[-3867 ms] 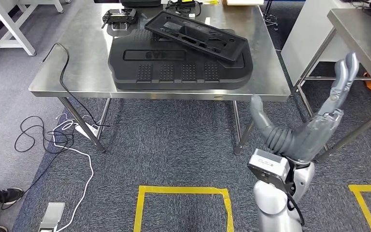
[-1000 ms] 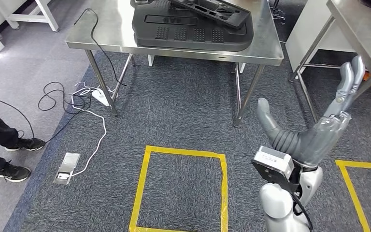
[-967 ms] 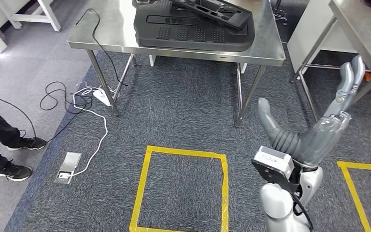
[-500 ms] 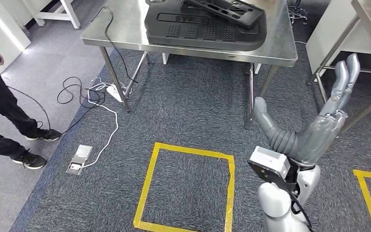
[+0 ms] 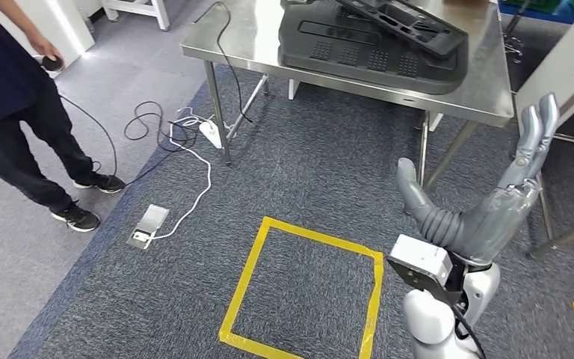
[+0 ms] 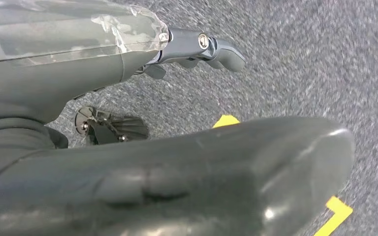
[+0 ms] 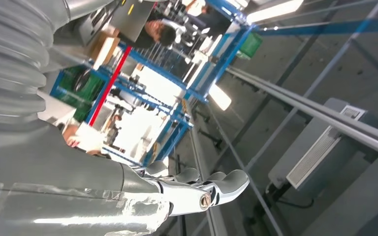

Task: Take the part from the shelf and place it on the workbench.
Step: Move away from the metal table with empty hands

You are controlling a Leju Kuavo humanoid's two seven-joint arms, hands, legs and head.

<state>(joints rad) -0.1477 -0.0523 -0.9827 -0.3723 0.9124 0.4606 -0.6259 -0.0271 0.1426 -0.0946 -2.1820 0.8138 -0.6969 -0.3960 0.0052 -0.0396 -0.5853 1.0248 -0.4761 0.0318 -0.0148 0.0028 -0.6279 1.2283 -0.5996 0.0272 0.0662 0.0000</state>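
Observation:
A large black moulded part (image 5: 366, 54) lies on the steel workbench (image 5: 269, 43) at the upper right of the head view, with a flatter black frame part (image 5: 411, 24) tilted on top of it. My right hand (image 5: 486, 206) is raised in front of me, well short of the bench, fingers (image 5: 534, 138) straight up and thumb spread, holding nothing. In the right wrist view its fingers (image 7: 202, 189) stretch out free. My left hand (image 6: 187, 167) hangs over the carpet; its thumb and fingers (image 6: 204, 46) are apart with nothing between them.
A person (image 5: 15, 112) in dark clothes stands at the left. Cables (image 5: 157, 123), a power strip (image 5: 210, 134) and an open floor socket box lie on the carpet by the bench leg. A yellow tape square (image 5: 306, 292) marks the floor ahead. Blue racks (image 7: 147, 93) stand far off.
The whole picture has shifted: the camera has turned, so the bench now sits further right and the person shows more at the left. My right hand keeps its raised pose.

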